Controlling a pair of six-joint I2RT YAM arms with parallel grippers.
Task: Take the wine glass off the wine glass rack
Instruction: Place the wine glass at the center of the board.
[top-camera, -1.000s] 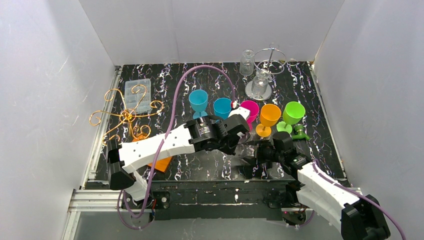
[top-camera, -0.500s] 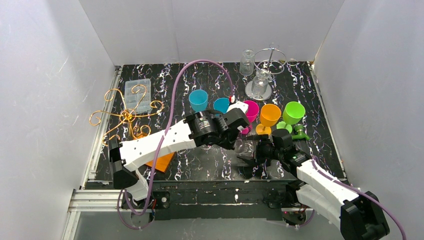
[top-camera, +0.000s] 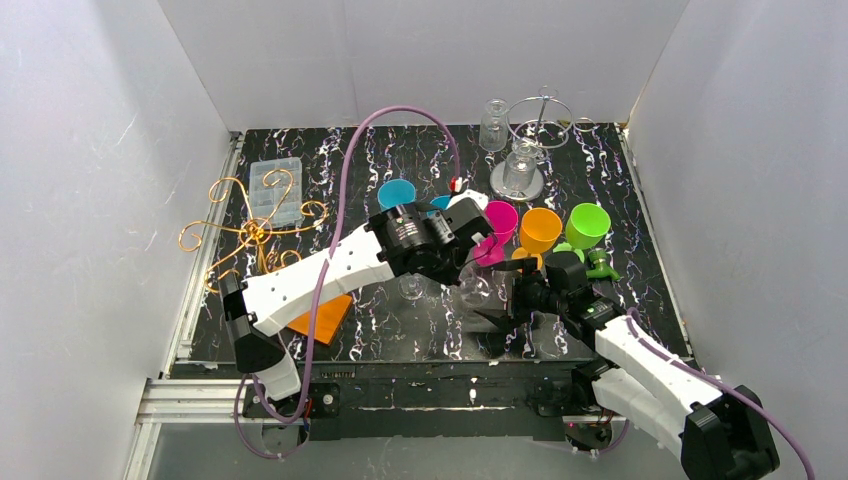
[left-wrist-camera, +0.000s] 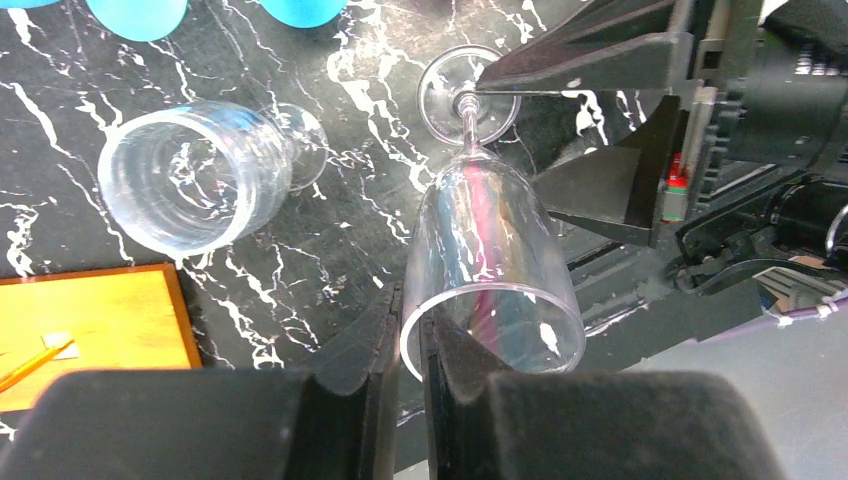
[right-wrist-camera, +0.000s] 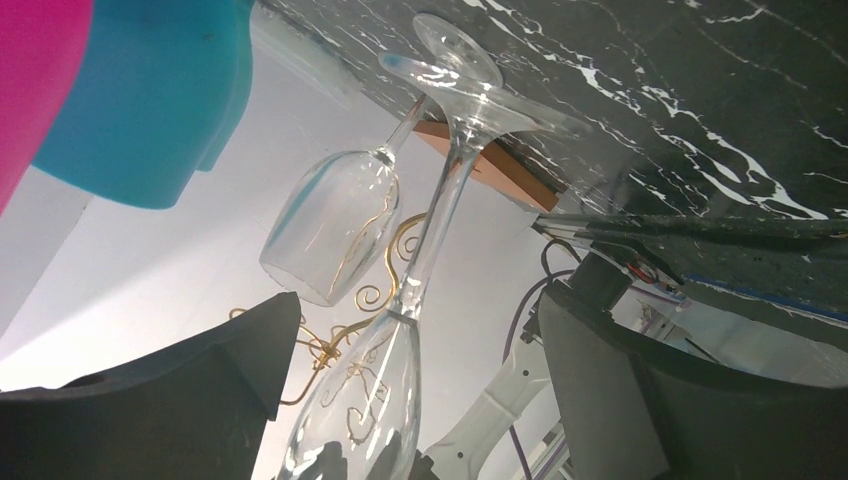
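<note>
My left gripper (left-wrist-camera: 410, 320) is shut on the rim of a clear wine glass (left-wrist-camera: 490, 250), one finger inside the bowl and one outside. The glass tilts, with its foot (left-wrist-camera: 468, 95) low by the table. In the top view my left gripper (top-camera: 478, 262) holds it at the middle front. My right gripper (right-wrist-camera: 415, 298) is open, its fingers (right-wrist-camera: 200, 390) either side of the glass stem (right-wrist-camera: 440, 220) without touching. A second clear glass (left-wrist-camera: 190, 175) stands on the table to the left. A gold wire rack (top-camera: 245, 230) stands at the left.
A silver ring rack (top-camera: 540, 120) with clear glasses (top-camera: 520, 165) stands at the back. Blue (top-camera: 397, 195), pink (top-camera: 500, 220), orange (top-camera: 540, 230) and green (top-camera: 587, 225) plastic goblets stand in a row just behind the grippers. An orange board (top-camera: 320, 320) and a clear box (top-camera: 275, 190) lie at the left.
My left gripper has moved back and left with the wine glass, uncovering the second clear glass on the table. My right gripper has shifted slightly up and stays open around the stem.
</note>
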